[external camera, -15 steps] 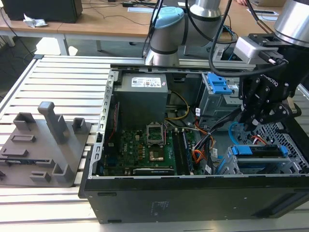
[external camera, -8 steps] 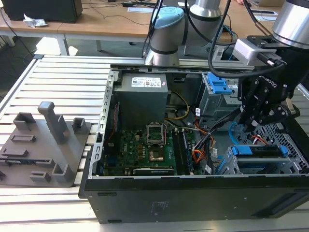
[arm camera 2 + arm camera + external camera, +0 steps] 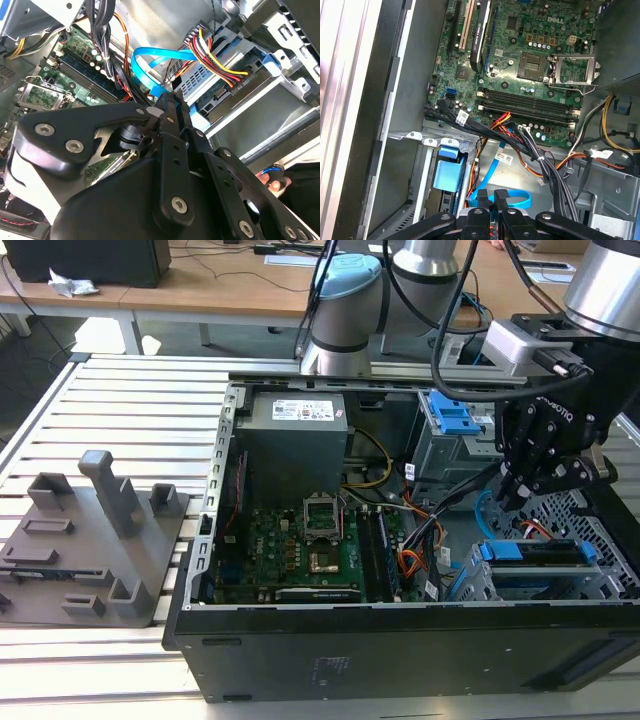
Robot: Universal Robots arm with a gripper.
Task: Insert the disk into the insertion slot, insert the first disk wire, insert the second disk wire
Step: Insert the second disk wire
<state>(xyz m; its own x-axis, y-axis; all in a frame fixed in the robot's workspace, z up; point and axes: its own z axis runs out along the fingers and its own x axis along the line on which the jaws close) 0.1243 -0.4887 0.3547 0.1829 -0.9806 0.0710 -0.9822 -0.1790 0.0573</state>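
The disk (image 3: pixel 540 553) in its bright blue frame lies inside the insertion slot (image 3: pixel 600 585), the silver perforated cage at the case's front corner on the exterior view's right. A red, yellow and black wire bundle (image 3: pixel 215 57) ends in a plug at the disk's rear edge (image 3: pixel 220 95). The second disk wire (image 3: pixel 145 62), thin and light blue, loops up from beside the cage (image 3: pixel 482 512) and runs in between my fingers. My gripper (image 3: pixel 515 490) hangs just above the cage's back end. In both wrist views its fingertips are shut on the end of that wire (image 3: pixel 522 200), gripper (image 3: pixel 172 100) (image 3: pixel 492 196).
The open case holds the motherboard (image 3: pixel 300 540), the grey power supply (image 3: pixel 295 440) and a darker bay with a blue latch (image 3: pixel 450 420). A black cable bundle (image 3: pixel 520 145) and orange cables (image 3: pixel 410 565) cross the floor near the cage. A grey fixture plate (image 3: pixel 90 540) lies outside.
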